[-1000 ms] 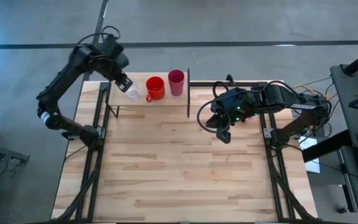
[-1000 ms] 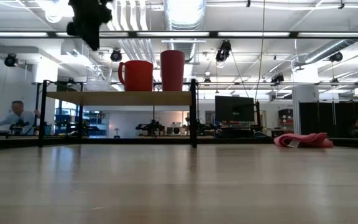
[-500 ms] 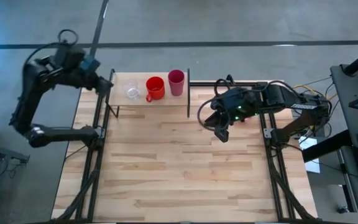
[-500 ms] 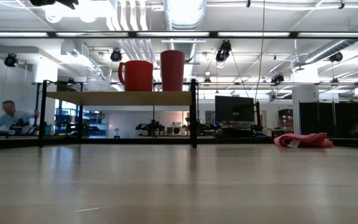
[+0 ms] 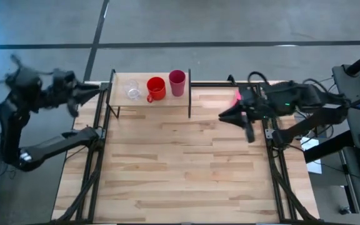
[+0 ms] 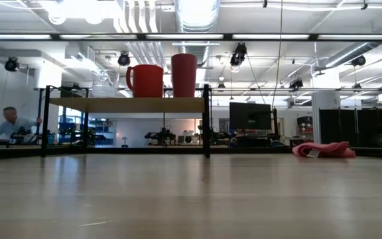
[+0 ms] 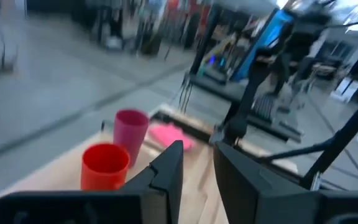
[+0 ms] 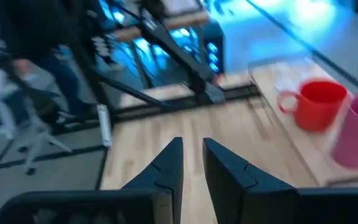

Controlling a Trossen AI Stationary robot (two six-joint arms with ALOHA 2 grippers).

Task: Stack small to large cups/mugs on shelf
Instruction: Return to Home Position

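Observation:
The shelf (image 5: 167, 101) stands along the table's far edge, its board raised on black posts in the low view (image 6: 131, 105). On it, in a row from left to right, stand the clear glass cup (image 5: 133, 93), the red mug (image 5: 156, 88) and the pink tumbler (image 5: 177, 82), each on its base. My left gripper (image 5: 83, 95) hangs off the table's left side, pointing toward the shelf, open by a narrow gap (image 7: 197, 152) and empty. My right gripper (image 5: 224, 114) hovers near the table's right edge, open by a narrow gap and empty.
A pink cloth (image 5: 237, 95) lies at the table's far right, also in the low view (image 6: 323, 149). The plank tabletop (image 5: 180, 169) stretches in front of the shelf. A person sits in the room beyond the table's left side (image 6: 15, 123).
My left gripper has gone up from beside the glass cup and swung away past the table's left edge. My right gripper has drawn back toward the right edge and turned level. The three vessels have stayed in place on the shelf.

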